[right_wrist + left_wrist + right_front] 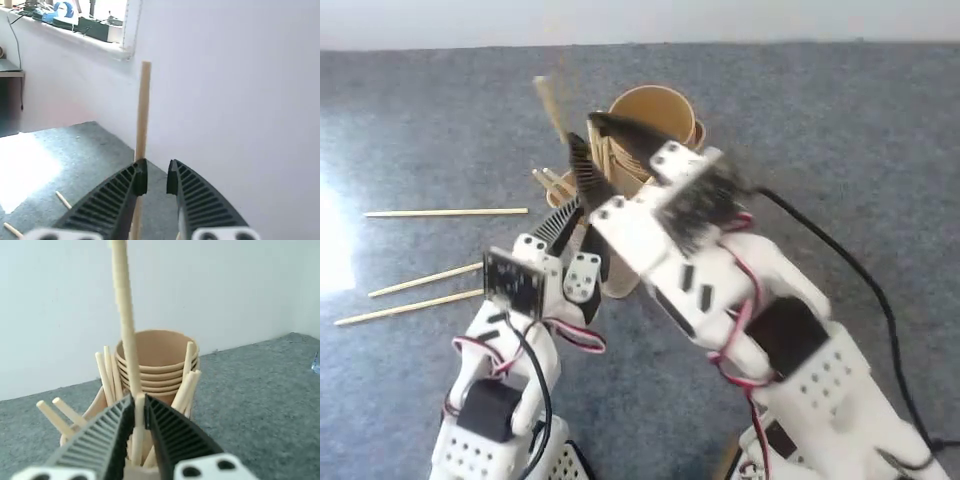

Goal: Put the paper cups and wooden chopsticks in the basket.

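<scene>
A: Taking the largest first, what heads the list?

B: One grey carpeted table point(840, 130). Next, the right arm point(720, 270), stretched over the cups. Then the left arm point(505, 350), just beside it.

A: Their pincers?

B: Left gripper point(139, 402): clamped on one wooden chopstick point(123, 315), which rises upright in front of the cups. Right gripper point(156, 176): fingers slightly parted, with an upright stick point(144, 110) against one finger and a gap showing beside it.

A: The cups?

B: One nested stack of paper cups point(159, 357), standing upright towards the back of the table, directly beyond the left gripper.

A: Smaller items?

B: Several leaning chopsticks point(106, 372), propped around the stack and touching it. Three loose chopsticks point(445, 212), lying flat on the carpet, well apart from the stack.
</scene>
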Robot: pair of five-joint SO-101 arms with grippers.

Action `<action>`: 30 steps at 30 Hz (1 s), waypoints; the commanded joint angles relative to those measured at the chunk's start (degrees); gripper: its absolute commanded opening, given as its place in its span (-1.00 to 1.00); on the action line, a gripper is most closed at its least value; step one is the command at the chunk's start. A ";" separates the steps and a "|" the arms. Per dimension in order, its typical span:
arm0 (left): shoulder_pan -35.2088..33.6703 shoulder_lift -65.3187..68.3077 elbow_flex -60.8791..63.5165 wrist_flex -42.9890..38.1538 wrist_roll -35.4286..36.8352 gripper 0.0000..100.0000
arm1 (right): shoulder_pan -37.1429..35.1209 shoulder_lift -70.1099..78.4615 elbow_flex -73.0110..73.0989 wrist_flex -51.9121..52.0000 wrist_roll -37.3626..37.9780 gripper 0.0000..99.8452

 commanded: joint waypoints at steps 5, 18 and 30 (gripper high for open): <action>2.02 -5.71 6.02 1.49 -0.44 -0.98 | -4.09 8.84 -9.93 3.30 0.62 -0.82; 1.23 -5.98 6.11 1.67 2.46 -0.95 | 1.71 1.27 -9.85 9.54 4.92 -0.82; -5.36 -6.15 4.79 1.67 6.24 -0.61 | 3.21 0.92 -8.35 9.27 4.84 -0.82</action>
